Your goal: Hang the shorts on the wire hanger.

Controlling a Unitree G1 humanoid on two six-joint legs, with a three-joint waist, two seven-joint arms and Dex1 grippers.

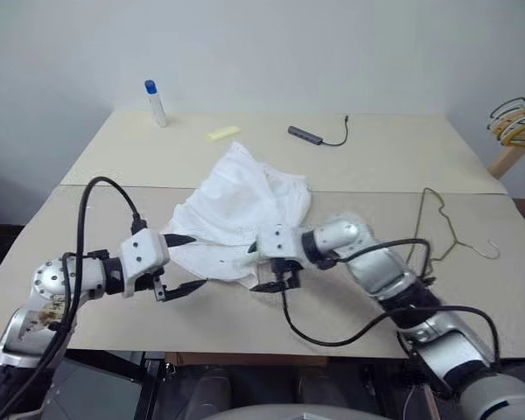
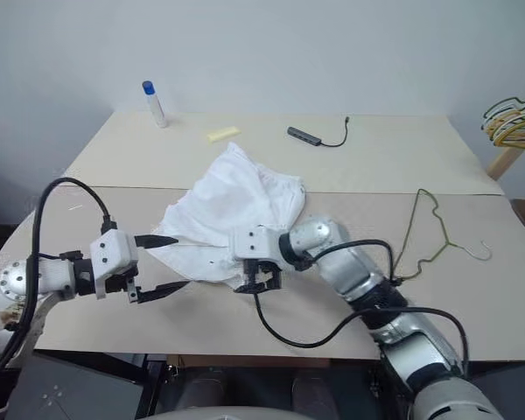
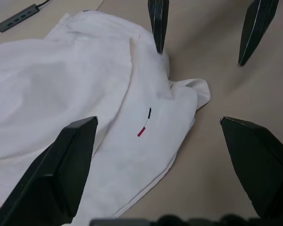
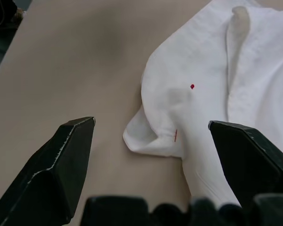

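Blue-capped bottle [image 1: 156,102], yellow pad [image 1: 224,133], grey hub [image 1: 306,135] (cabled) on far table [image 1: 394,153].

Head pair looks down from the surface's [image 1: 114,324] near edge; wrist views face each other, close over the shorts [image 1: 236,214] all share.

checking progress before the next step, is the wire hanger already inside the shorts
No, the wire hanger lies bare on the table, apart from the crumpled shorts to its left.
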